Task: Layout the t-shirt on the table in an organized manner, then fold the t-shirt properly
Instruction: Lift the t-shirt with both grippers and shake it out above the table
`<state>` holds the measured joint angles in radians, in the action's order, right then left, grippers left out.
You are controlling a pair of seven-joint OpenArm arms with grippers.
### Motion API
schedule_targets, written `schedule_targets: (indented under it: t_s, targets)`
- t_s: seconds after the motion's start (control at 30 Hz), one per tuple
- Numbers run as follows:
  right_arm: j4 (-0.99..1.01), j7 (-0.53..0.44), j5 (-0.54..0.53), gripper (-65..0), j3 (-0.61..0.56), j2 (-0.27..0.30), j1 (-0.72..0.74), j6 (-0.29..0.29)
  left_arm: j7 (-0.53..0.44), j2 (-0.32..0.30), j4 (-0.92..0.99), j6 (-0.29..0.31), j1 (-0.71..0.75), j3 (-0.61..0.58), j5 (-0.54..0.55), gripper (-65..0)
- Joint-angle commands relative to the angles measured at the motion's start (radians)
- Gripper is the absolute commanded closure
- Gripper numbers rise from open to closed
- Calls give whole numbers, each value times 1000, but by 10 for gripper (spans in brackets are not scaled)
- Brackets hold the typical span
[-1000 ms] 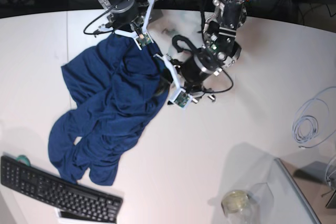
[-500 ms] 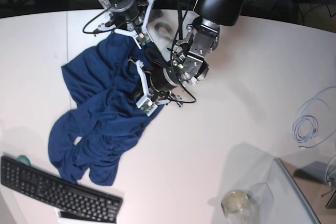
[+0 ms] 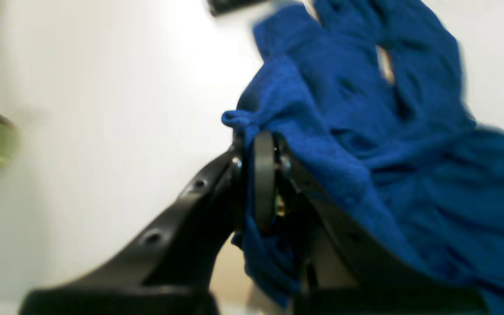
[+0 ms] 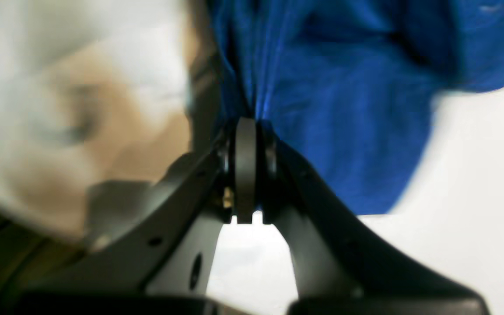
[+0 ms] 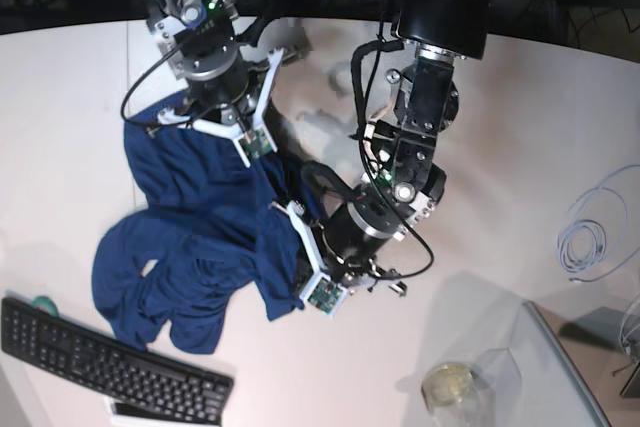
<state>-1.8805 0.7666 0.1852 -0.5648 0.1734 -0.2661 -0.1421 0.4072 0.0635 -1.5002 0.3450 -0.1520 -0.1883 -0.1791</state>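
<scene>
Jaws of left gripper pinched tight on t-shirt hem, near front. Right gripper jaws likewise clamped on cloth, farther back. Navy t-shirt lies crumpled on white surface, keyboard just beside.

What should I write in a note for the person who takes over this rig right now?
Left tool: shut on a fold of the t-shirt, at its edge nearest the table's middle.
Right tool: shut on the t-shirt too, near its far edge.
The t-shirt lies crumpled on the table, beside the keyboard.
Done: both grips are taken.
Left: spread the t-shirt flat, then fold it. No fold is made yet.
</scene>
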Motion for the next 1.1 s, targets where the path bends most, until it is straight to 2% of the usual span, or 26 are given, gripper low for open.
schedule_targets:
  t_s: [0.0, 0.07, 0.13, 0.2, 0.3, 0.5, 0.63, 0.7, 0.83, 0.9, 1.0, 1.07]
  targets:
    - [-38, 9, -2, 0, 1, 13, 26, -4, -29, 14, -53, -4, -39, -3, 14, 0]
    - [-75, 60, -2, 0, 1, 38, 70, -4, -11, 19, -98, -10, -68, -3, 14, 0]
    - [-115, 110, -2, 0, 1, 59, 110, -4, 6, 20, -118, -51, -108, -14, 13, 0]
    - [-124, 127, -2, 0, 12, 79, 132, -4, 23, 20, -121, -63, -148, -40, 13, 0]
    - [-123, 92, -6, 0, 85, 111, 127, 0, 31, 16, -112, -65, -200, -66, 13, 0]
    - [-129, 23, -3, 0, 226, 114, 70, 6, 29, 22, -72, -71, -245, -118, 11, 0]
    - [-132, 23, -3, 0, 266, 114, 57, 86, 23, 29, -15, -168, -265, -170, 11, 0]
    - [-132, 23, -3, 0, 291, 110, 49, 106, 23, 29, 23, -202, -283, -208, 13, 0]
    - [-132, 21, -3, 0, 315, 113, 52, 106, 19, 62, 97, -206, -323, -247, 20, 0]
    - [-132, 21, -3, 0, 342, 113, 49, 108, -23, 92, 140, -206, -340, -248, 17, 0]
    - [-132, 21, -3, 0, 378, 114, 47, 109, -149, 94, 237, -212, -358, -290, 23, 0]
    - [-132, 21, -3, 0, 404, 114, 47, 109, -218, 94, 295, -277, -383, -354, 25, 0]
